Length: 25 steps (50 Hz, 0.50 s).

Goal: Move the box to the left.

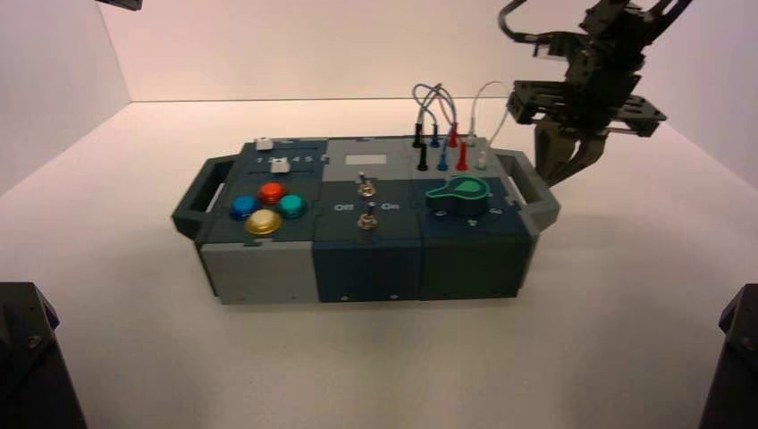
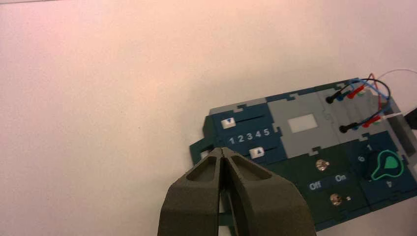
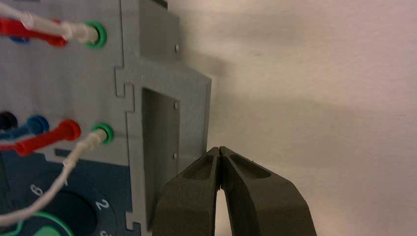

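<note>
The box [image 1: 357, 259] is long, dark teal and grey, and stands mid-table with a handle at each end. Its top bears four coloured buttons [image 1: 267, 207], two toggle switches [image 1: 365, 202], a green knob [image 1: 458, 190] and plugged wires [image 1: 438, 107]. My right gripper [image 1: 559, 176] is shut and empty, low beside the box's right handle [image 1: 529, 183], just outside it. In the right wrist view the shut tips [image 3: 220, 149] are next to the grey handle [image 3: 196, 113]. My left gripper [image 2: 223, 150] is shut and empty, high above the box's left end [image 2: 246, 135].
White tabletop lies open to the left of the box [image 1: 98, 232] and in front of it. White walls close the back and the left side. Dark arm bases stand at the front corners [image 1: 31, 357] [image 1: 733, 353].
</note>
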Motion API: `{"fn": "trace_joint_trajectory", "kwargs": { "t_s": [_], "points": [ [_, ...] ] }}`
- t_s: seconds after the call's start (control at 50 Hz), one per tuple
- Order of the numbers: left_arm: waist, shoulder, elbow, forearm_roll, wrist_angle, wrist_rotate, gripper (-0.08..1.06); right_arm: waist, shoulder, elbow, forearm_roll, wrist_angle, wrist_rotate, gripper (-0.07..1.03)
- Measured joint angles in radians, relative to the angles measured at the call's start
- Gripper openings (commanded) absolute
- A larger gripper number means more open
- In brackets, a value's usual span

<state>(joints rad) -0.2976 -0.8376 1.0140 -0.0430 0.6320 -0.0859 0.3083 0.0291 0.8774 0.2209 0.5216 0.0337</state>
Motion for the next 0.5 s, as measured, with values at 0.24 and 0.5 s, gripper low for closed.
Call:
{"fn": "trace_joint_trajectory", "kwargs": {
  "t_s": [0.24, 0.5],
  "points": [
    [0.000, -0.003, 0.000, 0.000, 0.000, 0.002, -0.03, 0.107, 0.061, -0.043, 0.064, 0.017, 0.002, -0.02],
    [-0.002, -0.014, 0.008, 0.000, 0.000, 0.000, -0.03, 0.235, 0.091, -0.107, 0.137, 0.041, 0.000, -0.02]
  ]
}}
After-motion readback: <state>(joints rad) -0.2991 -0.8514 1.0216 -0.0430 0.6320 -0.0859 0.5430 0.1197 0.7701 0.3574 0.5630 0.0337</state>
